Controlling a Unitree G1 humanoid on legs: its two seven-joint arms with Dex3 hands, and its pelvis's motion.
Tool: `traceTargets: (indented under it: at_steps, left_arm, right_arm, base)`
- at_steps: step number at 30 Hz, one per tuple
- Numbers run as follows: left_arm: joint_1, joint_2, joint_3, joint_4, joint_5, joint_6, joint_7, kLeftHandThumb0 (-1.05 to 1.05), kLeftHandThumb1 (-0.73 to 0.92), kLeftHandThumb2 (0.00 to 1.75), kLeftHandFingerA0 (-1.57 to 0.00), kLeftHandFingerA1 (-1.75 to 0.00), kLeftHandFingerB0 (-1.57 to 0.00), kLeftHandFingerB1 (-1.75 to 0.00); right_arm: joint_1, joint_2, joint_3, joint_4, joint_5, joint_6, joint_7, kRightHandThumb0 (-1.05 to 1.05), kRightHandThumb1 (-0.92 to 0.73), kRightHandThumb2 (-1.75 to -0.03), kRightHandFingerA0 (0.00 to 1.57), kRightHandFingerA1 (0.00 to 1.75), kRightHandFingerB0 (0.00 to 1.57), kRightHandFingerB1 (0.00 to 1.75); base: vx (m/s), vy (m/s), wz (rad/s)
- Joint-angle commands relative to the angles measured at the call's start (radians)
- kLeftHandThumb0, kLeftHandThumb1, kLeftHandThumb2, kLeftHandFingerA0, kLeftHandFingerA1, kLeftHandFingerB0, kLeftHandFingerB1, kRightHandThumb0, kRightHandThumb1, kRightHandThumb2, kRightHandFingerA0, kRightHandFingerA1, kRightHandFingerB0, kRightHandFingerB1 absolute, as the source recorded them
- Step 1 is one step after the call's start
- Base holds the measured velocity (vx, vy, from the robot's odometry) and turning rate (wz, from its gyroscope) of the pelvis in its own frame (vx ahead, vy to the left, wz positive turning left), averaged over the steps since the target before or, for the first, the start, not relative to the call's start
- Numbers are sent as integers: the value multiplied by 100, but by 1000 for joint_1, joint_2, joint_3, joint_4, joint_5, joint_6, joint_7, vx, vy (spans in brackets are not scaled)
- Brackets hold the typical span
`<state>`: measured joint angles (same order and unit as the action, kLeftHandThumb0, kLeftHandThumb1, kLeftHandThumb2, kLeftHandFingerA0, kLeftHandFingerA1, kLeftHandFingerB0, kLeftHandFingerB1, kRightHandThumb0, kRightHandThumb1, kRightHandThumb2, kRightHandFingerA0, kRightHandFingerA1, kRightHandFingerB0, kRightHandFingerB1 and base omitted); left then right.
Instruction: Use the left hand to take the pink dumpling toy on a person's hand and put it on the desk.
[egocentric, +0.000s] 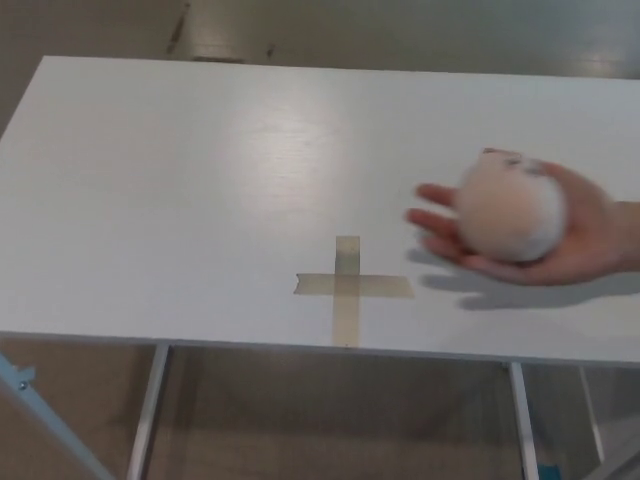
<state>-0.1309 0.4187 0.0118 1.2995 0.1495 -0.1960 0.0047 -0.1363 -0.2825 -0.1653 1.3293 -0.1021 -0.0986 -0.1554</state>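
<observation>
A pale pink, round dumpling toy (511, 206) rests on a person's open palm (585, 240), which reaches in from the right edge just above the white desk (180, 190). The person's fingers point left, toward the middle of the desk. The toy sits to the right of and slightly above a tape cross (350, 286) stuck near the desk's front edge. Neither of my hands shows in the head view.
The desk's front edge runs across the lower part of the picture, with its metal legs (147, 410) and the brown floor below. A pale blue frame piece (30, 400) shows at the lower left.
</observation>
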Motion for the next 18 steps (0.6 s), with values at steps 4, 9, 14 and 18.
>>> traceTargets:
  at_steps: [4, 9, 14, 18]
  left_arm:
    - [8, 15, -14, 4, 18, -12, -20, -31, 60, 59, -71, -49, -38, -35]
    - [-4, 15, -14, 5, 18, -9, -25, -30, 60, 59, -73, -49, -38, -35]
    - [-14, 11, -5, 5, 8, -10, -31, -31, 60, 59, -73, -50, -37, -35]
    - [-16, 12, 2, 3, 3, -15, -43, -31, 60, 59, -73, -49, -37, -35]
  right_arm:
    - [10, -1, 15, 5, -5, -1, 24, -25, -64, -59, 66, 45, 52, 41]
    - [-2, -2, 15, 6, -3, 4, 24, -25, -64, -59, 66, 46, 52, 41]
    - [-12, -4, 12, 6, 2, 6, 38, -25, -64, -59, 66, 46, 52, 41]
    - [-12, -6, 15, 6, -2, 0, 40, -26, -64, -59, 66, 46, 52, 41]
  base:
    - [0, 0, 0]
    - [0, 0, 0]
    - [0, 0, 0]
    - [0, 0, 0]
